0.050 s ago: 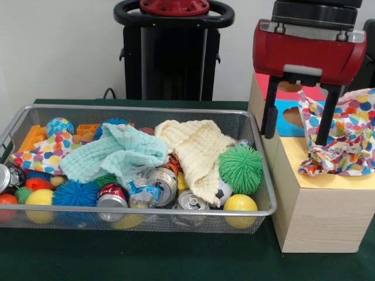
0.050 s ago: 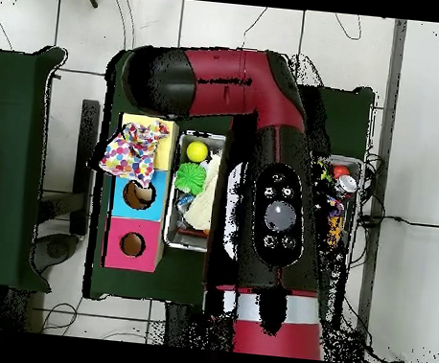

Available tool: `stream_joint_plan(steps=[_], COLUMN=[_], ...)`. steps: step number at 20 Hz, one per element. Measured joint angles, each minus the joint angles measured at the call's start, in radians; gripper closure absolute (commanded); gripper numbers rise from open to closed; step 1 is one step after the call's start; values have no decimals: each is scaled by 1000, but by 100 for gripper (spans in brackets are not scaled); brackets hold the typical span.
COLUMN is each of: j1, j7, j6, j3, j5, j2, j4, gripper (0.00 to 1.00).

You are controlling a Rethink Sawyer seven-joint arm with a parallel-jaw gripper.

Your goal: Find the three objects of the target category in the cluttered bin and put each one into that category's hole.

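Polka-dot cloth (image 1: 345, 137) on box's yellow section (image 1: 331, 181) | gripper (image 1: 297, 126) fingers straddling it

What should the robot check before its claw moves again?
1. Claw open: ok, its fingers stand apart above the box.
2. Dotted cloth down the hole: not ok, it lies heaped on the box's yellow end.
3. Yellow hole clear: cannot tell, the cloth covers it.
4. More cloths within reach: ok, a mint cloth and a cream cloth lie on top in the basket.
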Motion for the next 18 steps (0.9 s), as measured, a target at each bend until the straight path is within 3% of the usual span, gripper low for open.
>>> stream_joint_plan(steps=[18], j1=[0], j7=[0], j6=[0], j3=[-1], j5=[-10], j2=[0], j4=[0], gripper=[0])
